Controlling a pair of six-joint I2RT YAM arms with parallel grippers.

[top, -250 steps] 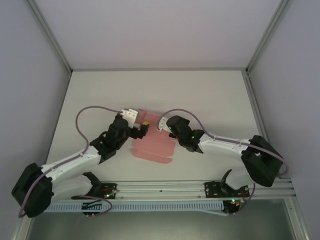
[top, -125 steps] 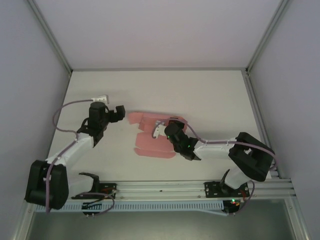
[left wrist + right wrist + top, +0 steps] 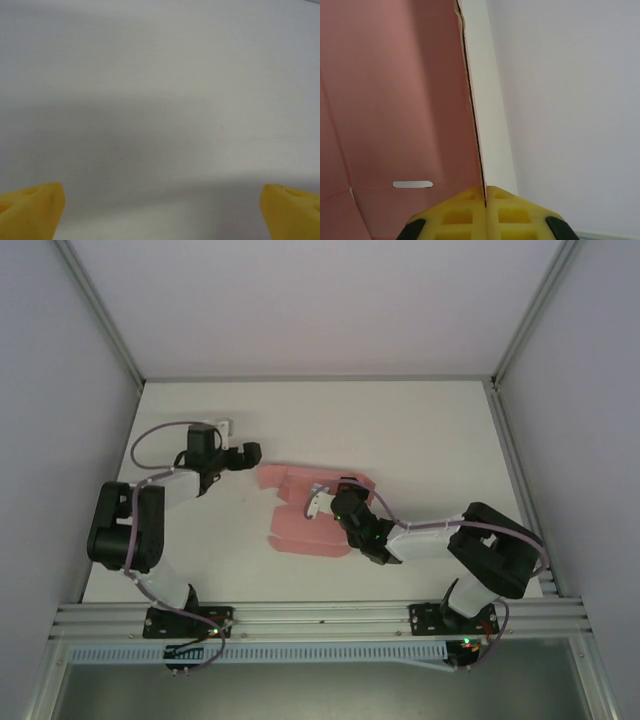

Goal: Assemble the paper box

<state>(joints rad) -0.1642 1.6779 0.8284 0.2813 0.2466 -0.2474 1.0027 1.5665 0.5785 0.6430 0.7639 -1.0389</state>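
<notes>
- paper box: pink sheet with its back wall raised, lying mid-table, near the front.
- right gripper: jaws fully closed on the sheet's back edge. in the right wrist view the thin card edge runs straight into the seam between the yellow pads.
- left gripper: jaws spread wide, holding nothing, left of the sheet and apart from it.
- table: bare white surface behind and right of the sheet.

You have the paper box lying mid-tabletop. Your right tool grips its back edge; your left tool is well apart, left and farther back.
</notes>
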